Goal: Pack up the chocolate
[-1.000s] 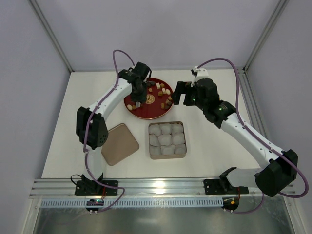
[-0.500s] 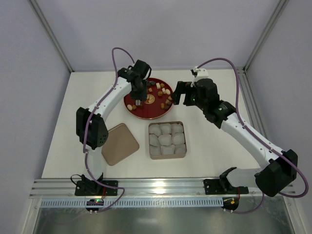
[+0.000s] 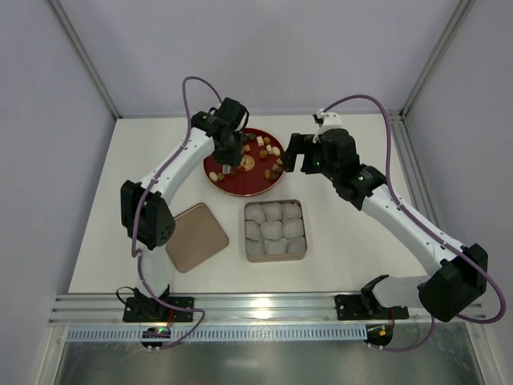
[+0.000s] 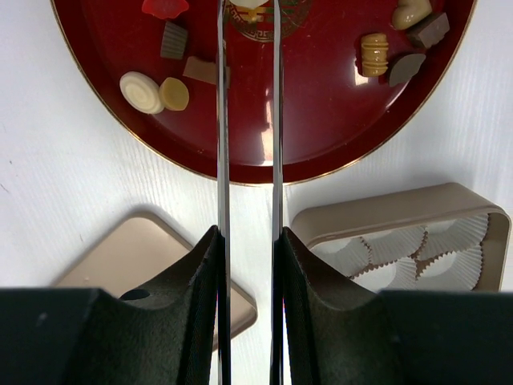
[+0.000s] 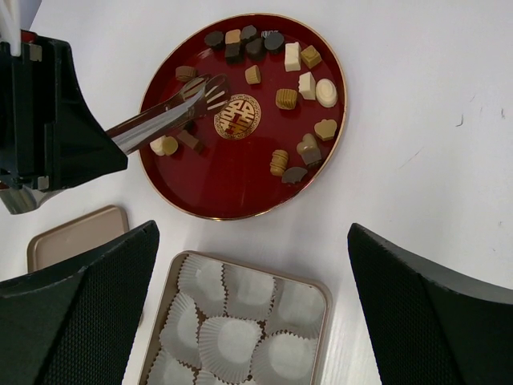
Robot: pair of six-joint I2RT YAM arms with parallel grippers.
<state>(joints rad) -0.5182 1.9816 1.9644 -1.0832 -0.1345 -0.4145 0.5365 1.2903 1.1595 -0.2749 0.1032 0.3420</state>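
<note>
Left claw (image 4: 247, 241) clamped on tongs (image 5: 172, 108) over the red plate (image 5: 240, 188); right claw (image 3: 293, 152) spread apart, empty. Chocolate pieces (image 5: 286, 98) look light, slick and easily marked, so pinch gently across the flat sides.

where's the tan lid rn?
In the top view the tan lid lies flat on the table, just left of the box of paper cups and diagonally below-left of the red plate.

L end effector (image 4: 248, 234) clamped, R (image 5: 252, 231) wide
</note>
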